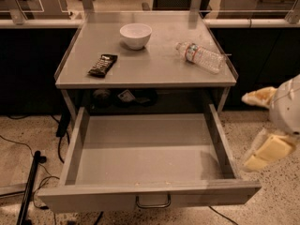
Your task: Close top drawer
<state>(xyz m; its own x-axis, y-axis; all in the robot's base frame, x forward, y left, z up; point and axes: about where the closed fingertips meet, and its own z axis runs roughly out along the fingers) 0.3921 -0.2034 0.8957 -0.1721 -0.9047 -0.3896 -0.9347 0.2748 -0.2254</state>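
Note:
The top drawer (145,146) is a wide, deep grey metal drawer under the grey table top (150,64). It is pulled far out and its inside is bare. Its flat front panel (93,199) faces me, with a small metal loop handle (153,203) at the centre. My gripper (261,125) is at the right edge of the view, beside the drawer's right wall and apart from it. Its two cream fingers (268,150) are spread wide with nothing between them.
On the table top lie a white bowl (135,34), a dark snack bar (102,65) and a plastic water bottle (201,56) on its side. Small items sit on the shelf behind the drawer (126,96). Cables and a black pole (30,184) are on the floor at left.

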